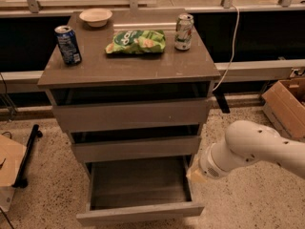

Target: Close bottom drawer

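The bottom drawer (140, 214) of the grey-brown cabinet (128, 70) is pulled far out. Its flat front panel is near the lower edge of the view and its deep grey box (138, 182) looks empty. The middle drawer (136, 148) and the top drawer (131, 115) stand slightly ajar. My white arm (257, 147) reaches in from the right. My gripper (196, 173) is at its tip, low against the right side of the open bottom drawer, behind the front panel.
On the cabinet top are a blue can (68, 44), a bowl (96, 17), a green chip bag (137, 41) and a pale can (184, 31). A cardboard box (286, 104) stands at the right. Flat cardboard (9, 161) and a black stand (28, 151) are at the left.
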